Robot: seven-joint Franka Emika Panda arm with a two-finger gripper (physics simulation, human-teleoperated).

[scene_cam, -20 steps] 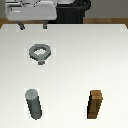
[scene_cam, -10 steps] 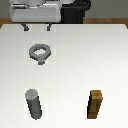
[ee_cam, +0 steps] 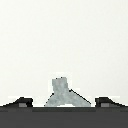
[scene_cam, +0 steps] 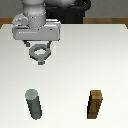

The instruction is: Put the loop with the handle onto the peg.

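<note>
a: what's on the white table (scene_cam: pixel 70 70)?
b: the end effector (scene_cam: pixel 38 46) hangs right above the loop with the handle (scene_cam: pixel 40 53), fingers (ee_cam: pixel 21 102) spread apart, one either side, not gripping.
a: and the rest?
b: the peg (scene_cam: pixel 34 103) stands upright, well apart from the loop; the brown block (scene_cam: pixel 95 104) is toward the exterior view's right.

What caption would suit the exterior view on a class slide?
Gripper above the loop with the handle, with the peg and a brown block standing nearer the camera.

Open table (scene_cam: pixel 70 75) between peg (scene_cam: pixel 34 104) and block (scene_cam: pixel 95 104)
</note>
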